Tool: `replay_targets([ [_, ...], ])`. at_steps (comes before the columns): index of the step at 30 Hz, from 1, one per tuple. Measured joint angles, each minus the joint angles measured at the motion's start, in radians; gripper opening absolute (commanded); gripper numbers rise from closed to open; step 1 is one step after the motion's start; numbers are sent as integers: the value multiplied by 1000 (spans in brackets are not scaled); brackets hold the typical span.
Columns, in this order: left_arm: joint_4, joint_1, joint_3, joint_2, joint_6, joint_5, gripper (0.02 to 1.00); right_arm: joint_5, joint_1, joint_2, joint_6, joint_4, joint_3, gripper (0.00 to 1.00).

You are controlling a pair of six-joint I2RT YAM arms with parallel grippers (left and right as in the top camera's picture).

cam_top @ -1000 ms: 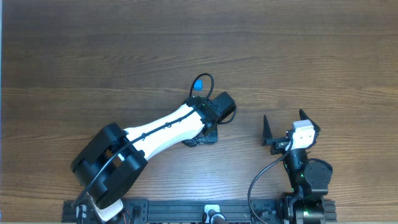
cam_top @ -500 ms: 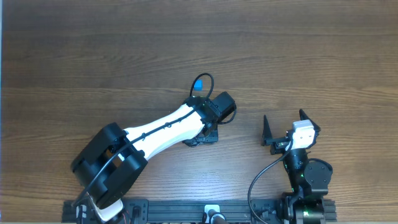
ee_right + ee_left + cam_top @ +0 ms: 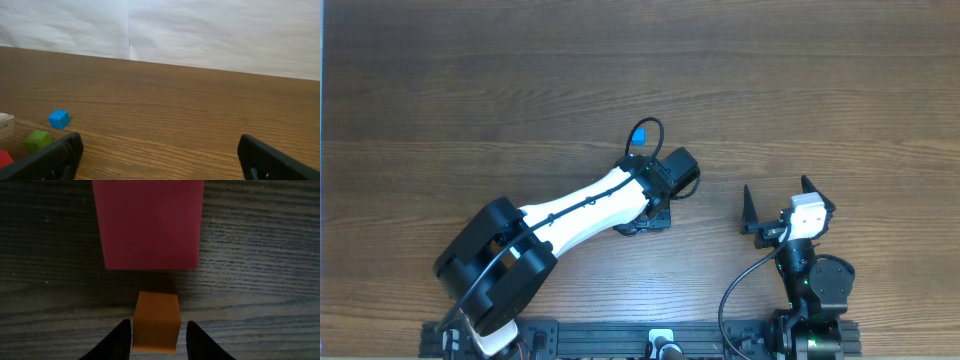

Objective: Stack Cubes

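**Table** (image 3: 470, 80): brown wood-grain worktop that carries all the items below.

**Left arm** (image 3: 580, 210): reaches from its base to the middle of the table, wrist pointing down. This puts its camera and fingers directly over the cubes.

**Right arm** (image 3: 805, 270): folded close to its base, well apart from the cubes, probably parked there to leave the middle free.

**Right gripper** (image 3: 776, 190): jaws spread wide with nothing between them, facing out across bare wood.

**Left gripper** (image 3: 159, 330): low over the table, with one finger on each side of the orange cube. The jaws are drawn in to little more than the cube's width. One finger looks flush against its face, while a thin dark gap seems to remain at the other, so this is probably not a firm clamp. Taking opposite flat faces suits a square pinch that will not twist the cube.

**Red cube** (image 3: 147, 222): on the table just beyond the orange cube, separated from it by a shadowed strip of wood. Being this near, it is the likely base for the stack.

**Orange cube** (image 3: 156, 322): between the left fingers, with its edges square to them.

**Green cube** (image 3: 37, 140) and **blue cube** (image 3: 59, 119): near each other but not touching, loose on the table and not yet stacked.
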Motion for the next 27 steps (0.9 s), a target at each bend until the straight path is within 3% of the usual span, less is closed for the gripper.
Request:
replay_targets([
  [16,22,0,-26,0,0,18,373,0,0,0,0,0,0,991],
  [22,24,0,-26,0,-7,19,200,0,0,0,0,0,0,993],
  [27,26,0,-26,0,-8,19,141,0,0,0,0,0,0,991],
])
